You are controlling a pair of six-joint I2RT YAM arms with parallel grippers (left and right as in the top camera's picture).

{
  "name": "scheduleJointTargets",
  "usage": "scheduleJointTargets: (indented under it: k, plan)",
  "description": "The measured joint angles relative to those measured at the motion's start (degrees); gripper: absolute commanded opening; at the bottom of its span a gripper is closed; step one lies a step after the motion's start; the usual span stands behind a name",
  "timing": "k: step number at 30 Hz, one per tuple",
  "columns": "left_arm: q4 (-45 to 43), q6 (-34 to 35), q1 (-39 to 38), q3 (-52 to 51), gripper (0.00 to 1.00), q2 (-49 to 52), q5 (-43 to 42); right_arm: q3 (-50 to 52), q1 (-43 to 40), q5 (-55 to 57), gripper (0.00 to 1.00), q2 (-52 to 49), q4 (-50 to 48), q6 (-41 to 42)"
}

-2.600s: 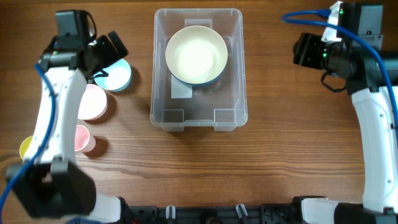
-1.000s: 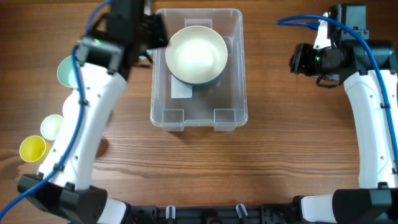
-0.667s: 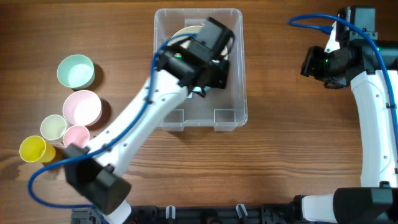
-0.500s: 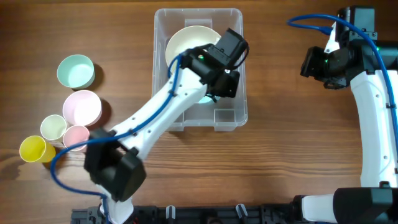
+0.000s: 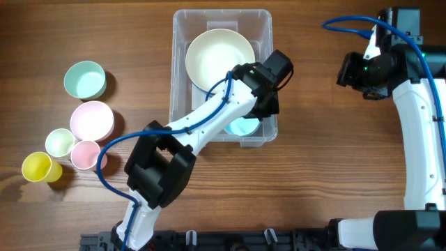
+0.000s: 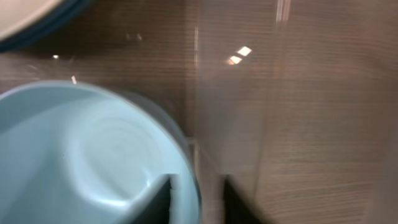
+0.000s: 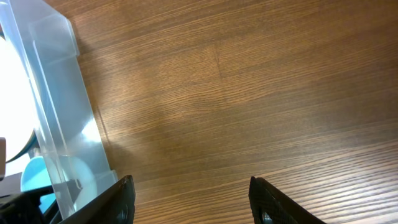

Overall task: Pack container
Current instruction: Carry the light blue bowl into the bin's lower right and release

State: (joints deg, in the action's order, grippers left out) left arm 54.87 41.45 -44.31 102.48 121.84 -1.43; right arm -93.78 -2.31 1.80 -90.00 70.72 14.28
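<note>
My left gripper [image 6: 198,198] is straddling the rim of the light blue bowl [image 6: 81,155], with one finger [image 6: 155,200] inside the wall and the other outside. I cannot tell whether they are pinching the rim or letting it go. The bowl is sitting low in the near right corner of the container [image 5: 221,12], just beside the big cream bowl [image 5: 219,59] that is filling the far end.

That is the change. A couple of seconds ago this bowl was standing out on the wooden table [image 5: 334,174] to the left, and my left arm has been swinging it across and down into the bin. I am reading that as a second piece going in.

The mint bowl [image 5: 84,79], pink bowl [image 5: 92,120], cream cup [image 5: 60,142], pink cup [image 5: 85,154] and yellow cup [image 5: 36,167] are waiting on the left.

My right gripper [image 7: 193,205] is hanging with its fingers spread wide over bare wood, beside the container's right wall, carrying nothing.
</note>
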Motion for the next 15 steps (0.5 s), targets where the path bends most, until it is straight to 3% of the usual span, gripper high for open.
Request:
scheduleJointTargets:
  k: [5, 10, 15]
  plan:
    - [-0.3, -0.2, 0.4, 0.0, 0.82, -0.1, 0.1, 0.0, 0.0, 0.0, 0.6, 0.0, 0.0, 0.0]
    - [0.2, -2.1, 4.9, -0.5, 1.0, -6.8, 2.7, 0.0, 0.0, 0.0, 0.6, 0.0, 0.0, 0.0]
    - [4.5, -3.9, 19.0, -0.3, 1.0, -25.5, 11.5, 0.0, 0.0, 0.0, 0.59, 0.0, 0.0, 0.0]
